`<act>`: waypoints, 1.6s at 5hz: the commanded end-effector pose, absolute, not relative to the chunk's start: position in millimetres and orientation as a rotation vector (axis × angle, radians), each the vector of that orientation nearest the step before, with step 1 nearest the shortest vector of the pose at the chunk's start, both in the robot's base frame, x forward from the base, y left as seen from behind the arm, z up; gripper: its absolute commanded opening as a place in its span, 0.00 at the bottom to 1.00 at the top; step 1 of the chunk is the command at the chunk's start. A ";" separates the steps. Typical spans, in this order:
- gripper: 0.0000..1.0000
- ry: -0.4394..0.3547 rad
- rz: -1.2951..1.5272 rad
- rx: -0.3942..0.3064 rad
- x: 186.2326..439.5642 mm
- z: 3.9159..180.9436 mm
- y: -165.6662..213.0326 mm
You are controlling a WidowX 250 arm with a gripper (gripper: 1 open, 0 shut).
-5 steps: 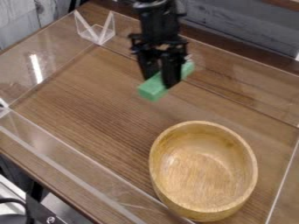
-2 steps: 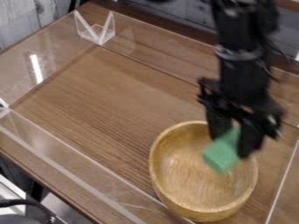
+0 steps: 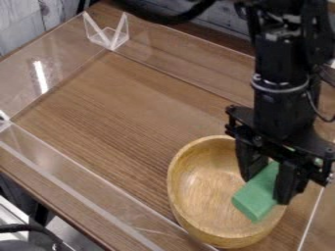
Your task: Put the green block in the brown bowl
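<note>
Bowl of pale tan-brown wood, round and thick-rimmed (image 3: 179, 186), sits low in the frame, right of centre, with its mouth upward. Its left half is in plain view and shows only bare wood inside; the right part lies behind the block and the jaws.

To the right of that bare part, the small bright green rectangular block (image 3: 263, 192) now appears over the bowl's right side, tilted, clenched between the dark jaws (image 3: 268, 176). A second ago it was near the top centre of the frame, well apart from the bowl; since then the black robot arm (image 3: 276, 86) has carried it down and across, and it now fills much of the right of the frame.

That means the carrying looks all but finished, and what remains is the release. Whether the block touches the wood or hangs just above it cannot be told. Its place towards the right rim leaves some risk of it catching there, so a slight shift left and a little lowering before letting go would seem sensible.
</note>
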State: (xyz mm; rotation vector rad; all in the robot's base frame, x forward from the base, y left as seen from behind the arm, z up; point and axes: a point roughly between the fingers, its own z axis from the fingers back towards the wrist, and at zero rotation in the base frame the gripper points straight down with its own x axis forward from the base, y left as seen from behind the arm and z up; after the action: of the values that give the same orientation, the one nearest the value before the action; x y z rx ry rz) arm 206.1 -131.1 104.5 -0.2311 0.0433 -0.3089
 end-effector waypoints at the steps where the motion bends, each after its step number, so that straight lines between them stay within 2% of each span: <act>1: 0.00 -0.015 -0.294 -0.244 208.3 121.1 -126.3; 4: 0.00 -0.027 -0.231 -0.253 202.9 126.8 -109.1; 8: 0.00 -0.043 -0.156 -0.265 195.2 121.9 -102.1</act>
State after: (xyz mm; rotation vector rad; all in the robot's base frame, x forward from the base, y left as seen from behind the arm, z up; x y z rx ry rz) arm 190.7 -102.4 110.6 -0.2520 0.0091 -0.1586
